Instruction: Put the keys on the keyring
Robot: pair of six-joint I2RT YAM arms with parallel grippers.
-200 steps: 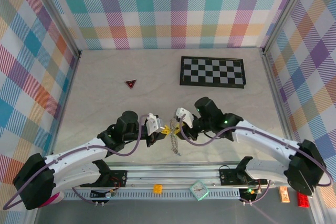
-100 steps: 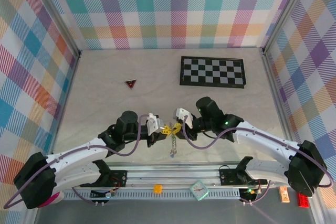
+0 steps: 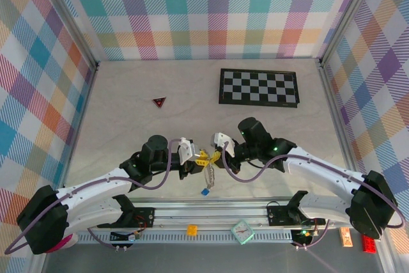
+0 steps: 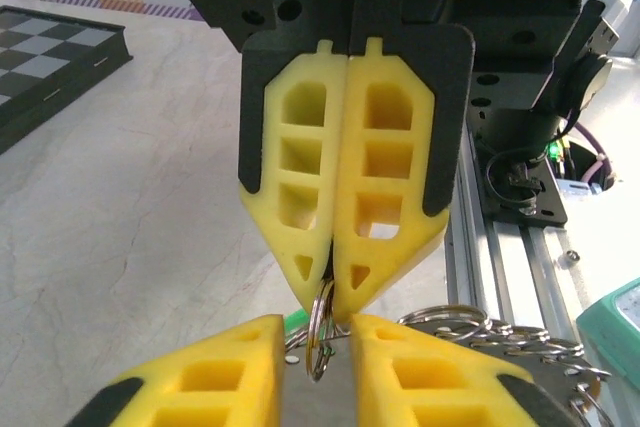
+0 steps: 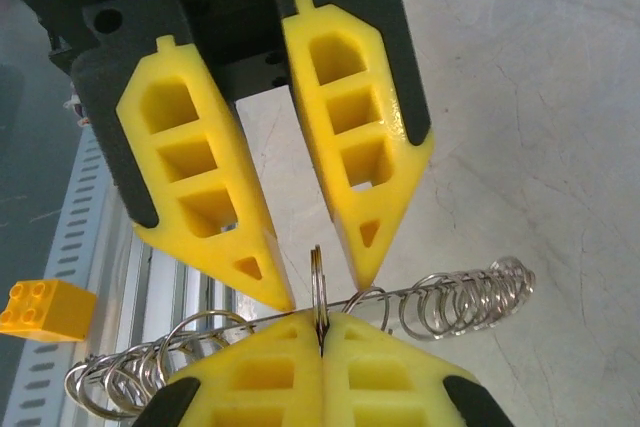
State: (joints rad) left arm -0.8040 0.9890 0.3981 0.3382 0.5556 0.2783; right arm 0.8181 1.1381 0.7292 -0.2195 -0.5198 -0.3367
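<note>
Table: pale top; blue key near the fingertips, base-side.
Right gripper: fingers pressed together on keyring.
Left gripper: fingers apart, keyring between.

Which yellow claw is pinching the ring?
The right gripper: its fingers are pressed together on the keyring, while the left gripper has its fingers standing apart.

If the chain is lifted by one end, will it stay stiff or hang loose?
Probably loose: the chain is many small linked loops and spreads to both sides of the ring. Likely light, being thin wire. It may swing, since the blue key sits at its far end.
</note>
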